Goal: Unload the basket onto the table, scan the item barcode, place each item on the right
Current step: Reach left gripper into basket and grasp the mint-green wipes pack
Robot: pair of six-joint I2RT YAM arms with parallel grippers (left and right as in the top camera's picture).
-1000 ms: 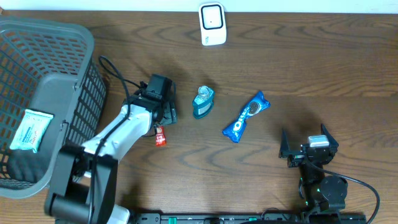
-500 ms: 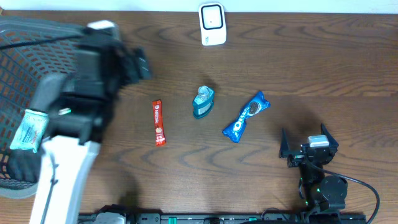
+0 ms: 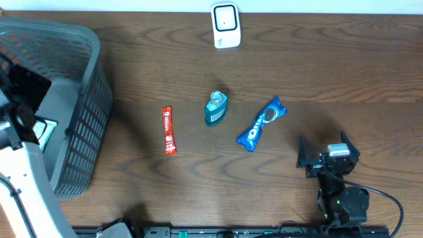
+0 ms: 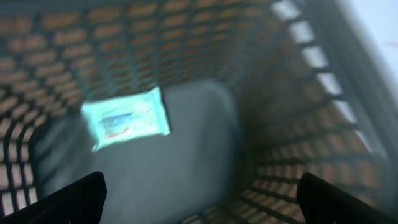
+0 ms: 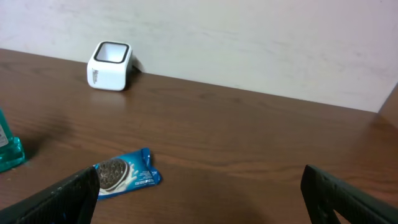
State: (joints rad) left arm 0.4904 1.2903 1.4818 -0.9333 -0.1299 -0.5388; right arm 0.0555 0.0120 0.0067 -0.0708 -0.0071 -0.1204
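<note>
While the right pincer rests spread and empty at the near edge of the counter, the left pincer hangs spread and empty over the basket, so a fresh pick-up seems due. Mid-counter, left of the bottle, the snack bar lies loose, long axis near-to-far, far end leaning slightly left; it has just been put down, and the packet in the basket needs lifting next.

Left arm reaching above the basket, left gripper facing into it, jaws spread wide and empty, right arm folded well right of the basket, right gripper wide apart, empty.
</note>
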